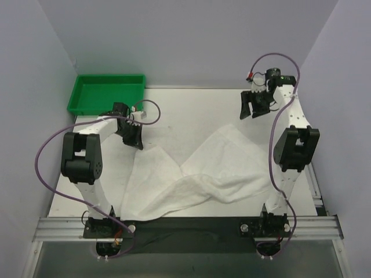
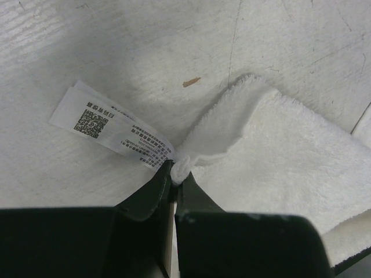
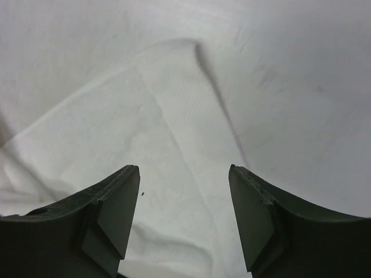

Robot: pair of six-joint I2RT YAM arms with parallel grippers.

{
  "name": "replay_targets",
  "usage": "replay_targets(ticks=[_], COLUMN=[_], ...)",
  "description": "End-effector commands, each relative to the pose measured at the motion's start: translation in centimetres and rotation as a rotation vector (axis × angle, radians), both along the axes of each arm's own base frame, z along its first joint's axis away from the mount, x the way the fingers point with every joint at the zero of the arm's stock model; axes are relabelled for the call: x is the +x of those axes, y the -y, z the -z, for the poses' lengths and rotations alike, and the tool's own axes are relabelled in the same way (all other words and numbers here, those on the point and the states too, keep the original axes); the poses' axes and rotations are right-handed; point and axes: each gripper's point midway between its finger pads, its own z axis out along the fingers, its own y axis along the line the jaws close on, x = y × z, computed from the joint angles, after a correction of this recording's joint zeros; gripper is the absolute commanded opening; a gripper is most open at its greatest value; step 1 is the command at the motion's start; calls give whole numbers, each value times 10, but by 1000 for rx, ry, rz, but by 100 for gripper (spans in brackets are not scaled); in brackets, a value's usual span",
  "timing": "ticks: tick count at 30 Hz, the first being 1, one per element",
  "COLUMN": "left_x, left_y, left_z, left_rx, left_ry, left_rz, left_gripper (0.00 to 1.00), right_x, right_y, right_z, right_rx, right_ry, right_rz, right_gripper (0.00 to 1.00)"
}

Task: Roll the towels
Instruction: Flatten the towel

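The white towel [image 1: 197, 174] lies crumpled and twisted across the middle of the table, bunched near the front edge. My left gripper [image 1: 134, 139] is shut on the towel's far left corner [image 2: 181, 168], beside its printed care label [image 2: 110, 127]. The towel spreads to the right of the fingers in the left wrist view [image 2: 290, 156]. My right gripper [image 1: 255, 110] is open and empty, raised above the table beyond the towel's far right corner. That corner shows below it in the right wrist view [image 3: 168, 116].
A green plastic tray [image 1: 107, 92] stands at the far left corner. Purple cables loop from both arms. Grey walls close in the left, right and back. A metal rail [image 1: 185, 226] runs along the front edge.
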Motion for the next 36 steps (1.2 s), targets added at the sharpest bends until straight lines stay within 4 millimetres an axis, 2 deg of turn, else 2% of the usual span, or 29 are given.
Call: replay_targets(ticks=[1,2,4,5,7,11,20,24,28,29,31,32,34,35,36], left_x=[5,6,7,7,7,11,17,20,21,23,23,24,25,26,27], left_y=[0,1,2,1,1,-2,-7,-12,-12,-25,-29,-33,-38,-44,-46], left_z=[-19,-20,-19,-20,-20,-21,-22,-25,-30,-31,-32,-33,-37,-40,-47], left_rx=[-28,-34,-49,-54,-64,-80,-127,-137,-142,-144,-143,-142,-139,-141,-148], left_ry=[39,35,25,21,14,13,-4,3,13,14,22,24,34,42,58], left_rz=[6,-1,-8,-12,-15,-32,-67,-83,-87,-122,-130,-143,-155,-169,-172], left_gripper=[8,8,8,8,8,9,12,12,12,12,10,8,7,5,4], right_x=[31,39,56,60,66,66,60,57,51,50,47,48,45,46,46], right_y=[3,3,3,3,2,-5,-30,-39,-50,-51,-53,-53,-51,-49,-43], right_z=[17,28,27,37,44,68,106,113,112,112,109,102,92,75,67], right_rx=[-38,-37,-36,-35,-33,-5,8,41,114,124,146,173,210,231,241], right_ry=[-30,-45,-3,-16,-13,-58,-129,-156,-183,-188,-193,-185,-182,-156,-141], right_rz=[76,83,95,99,100,88,40,30,21,17,13,16,28,34,47], right_gripper=[63,63,63,63,63,65,69,67,61,57,39,23,7,0,0])
